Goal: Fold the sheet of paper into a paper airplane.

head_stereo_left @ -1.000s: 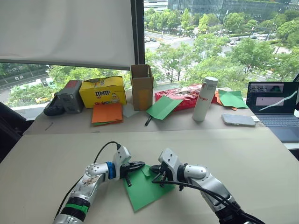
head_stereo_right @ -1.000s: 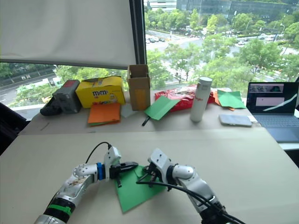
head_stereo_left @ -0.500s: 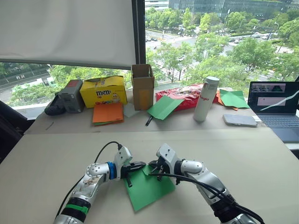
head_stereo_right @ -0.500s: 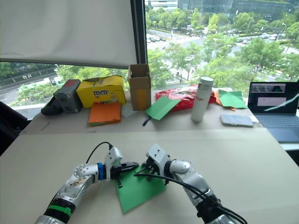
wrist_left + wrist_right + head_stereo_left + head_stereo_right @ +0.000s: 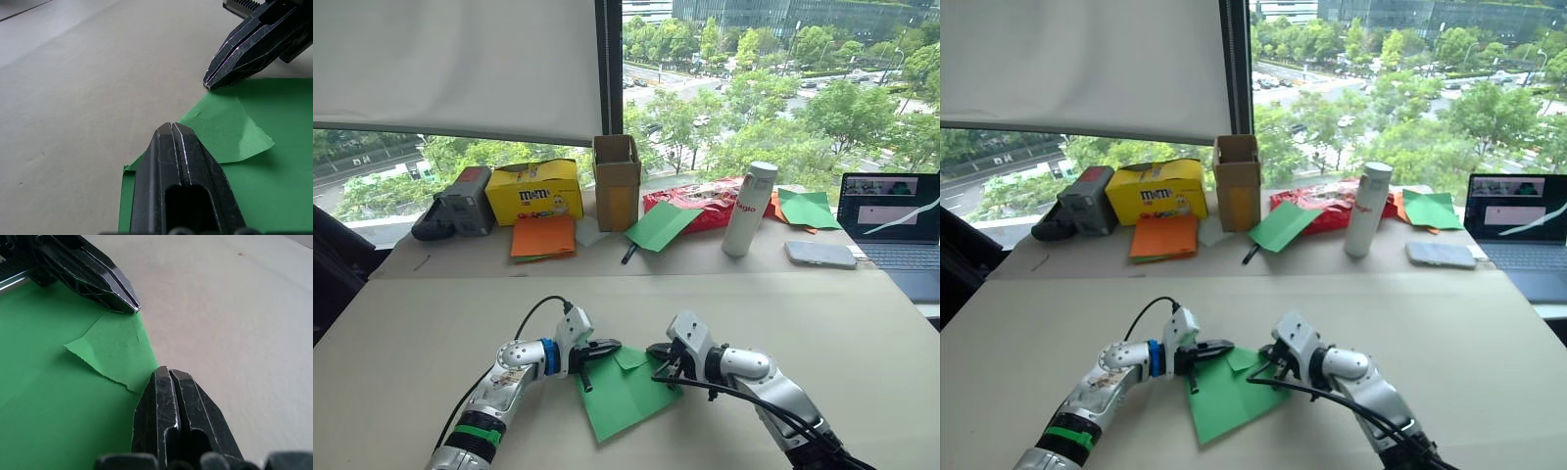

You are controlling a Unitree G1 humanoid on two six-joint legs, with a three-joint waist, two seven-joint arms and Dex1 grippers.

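Note:
The sheet of paper (image 5: pixel 625 397) lies flat on the beige table, bright green, one corner pointing toward me. Its far corner is turned over into a small flap (image 5: pixel 629 357), also seen as a creased triangle (image 5: pixel 222 128). My left gripper (image 5: pixel 607 346) is shut, its tip resting on the paper's far-left edge beside the flap (image 5: pixel 110 345). My right gripper (image 5: pixel 658 350) is shut too, its tip at the paper's far-right edge, just off the flap. Both tips sit a short gap apart with the flap between them. No paper airplane shape shows.
Along the window side stand a grey device (image 5: pixel 455 204), a yellow box (image 5: pixel 532 191), a cardboard box (image 5: pixel 617 181), orange sheets (image 5: pixel 541 237), loose green sheets (image 5: pixel 658 225), a red bag (image 5: pixel 697 201), a white bottle (image 5: pixel 746 209) and a laptop (image 5: pixel 889 211).
My right gripper has drawn back to the right, away from the left gripper's tip, leaving the corner flap lying folded. The left gripper has stayed put. The camera shifted slightly.

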